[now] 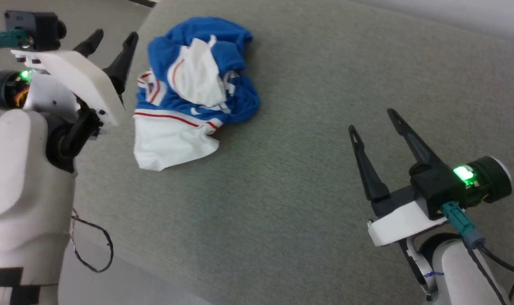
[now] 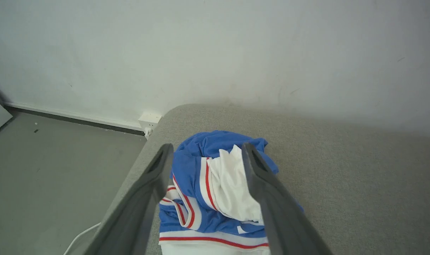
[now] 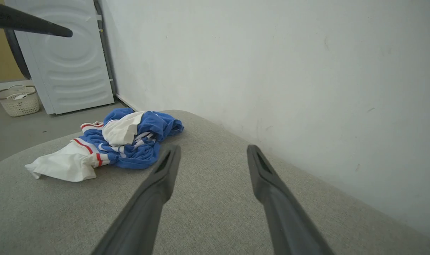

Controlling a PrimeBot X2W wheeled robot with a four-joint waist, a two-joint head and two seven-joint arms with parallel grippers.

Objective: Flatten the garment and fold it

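Grey tabletop (image 1: 307, 127), garment (image 1: 197, 84) heaped near its far left corner: flattening not yet begun.
Left pincer (image 1: 115, 38) hangs wide and empty just beside the heap; right pincer (image 1: 371, 119), also wide, stands well apart. The next move likely calls for gripping two edges and pulling them apart.

Likely a home laundry room: white washing machine (image 3: 69, 60), cream basket (image 3: 19, 101) on the floor (image 3: 20, 132), bare wall (image 3: 271, 71)

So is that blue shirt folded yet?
No, crumpled: the T-shirt lies in a bunched heap on the grey padded surface, one white sleeve spilling out, blue fabric twisted.
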